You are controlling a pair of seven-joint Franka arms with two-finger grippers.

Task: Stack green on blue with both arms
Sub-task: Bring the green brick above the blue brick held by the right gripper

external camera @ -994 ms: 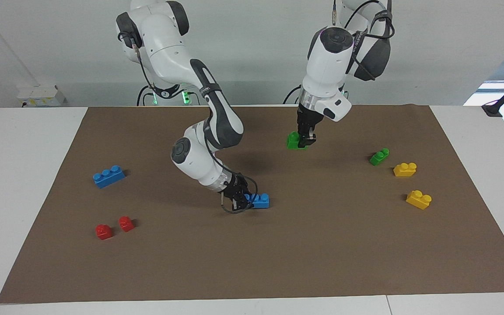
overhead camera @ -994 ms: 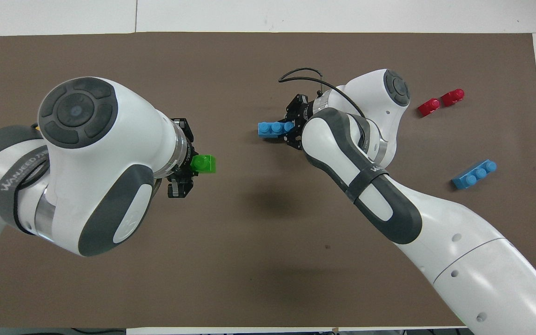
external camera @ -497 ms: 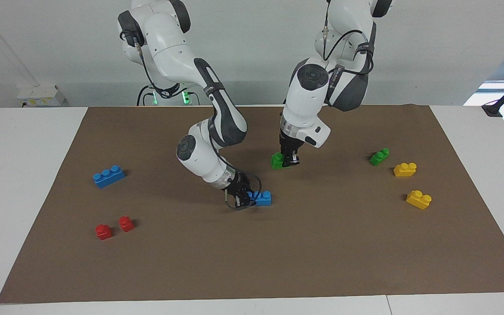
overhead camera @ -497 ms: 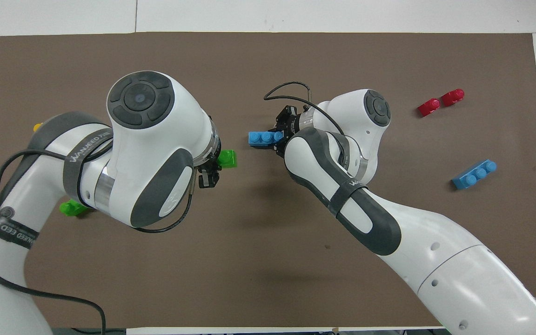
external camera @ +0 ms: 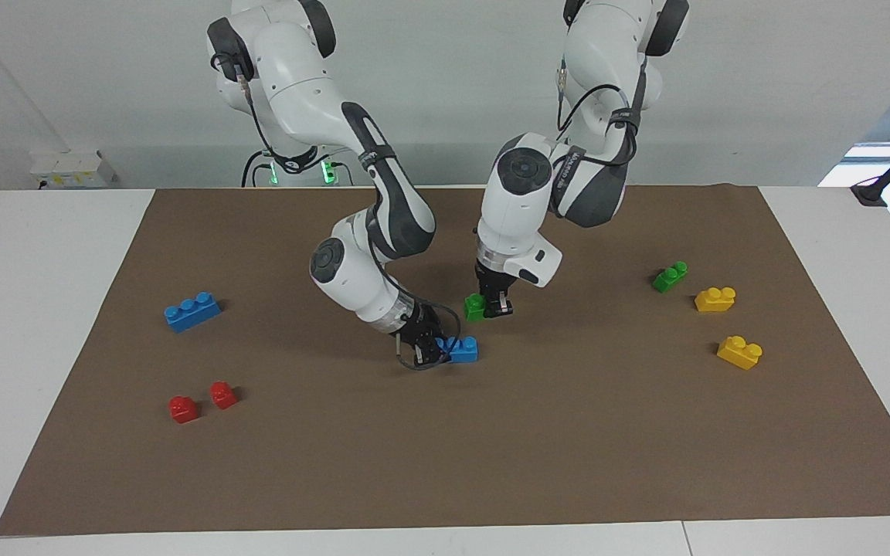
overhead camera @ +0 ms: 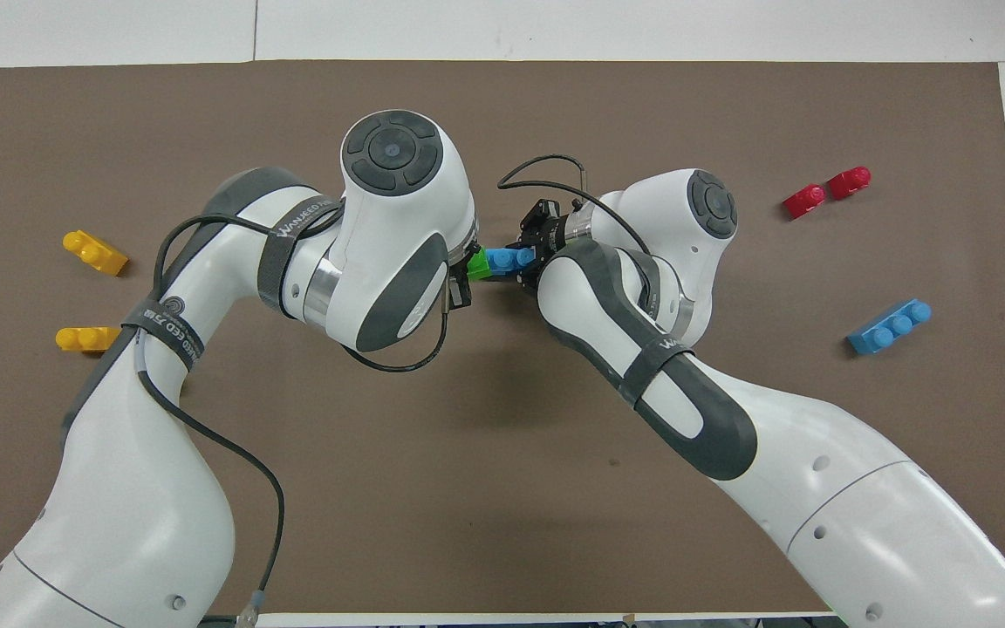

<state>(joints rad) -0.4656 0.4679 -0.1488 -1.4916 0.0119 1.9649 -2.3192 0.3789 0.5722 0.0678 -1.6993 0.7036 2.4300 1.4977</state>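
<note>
Both tools clamped on bricks, green brick just above the blue one's free end

The left tool [external camera: 497,307] is pinched on the green brick [external camera: 475,306] and holds it in the air over the middle of the brown mat [external camera: 568,448]; the right tool [external camera: 428,351] is pinched on one end of the blue brick [external camera: 463,350], held low at the mat with its studs up. Seen from overhead the green brick [overhead camera: 477,264] meets the free end of the blue brick [overhead camera: 507,259] (the facing view shows green higher, with a gap between them). On the surface, a second blue brick [external camera: 192,310] and two red bricks [external camera: 202,402] lie toward the right arm's end; a second green brick [external camera: 670,276] and two yellow bricks [external camera: 727,324] lie toward the left arm's end.
</note>
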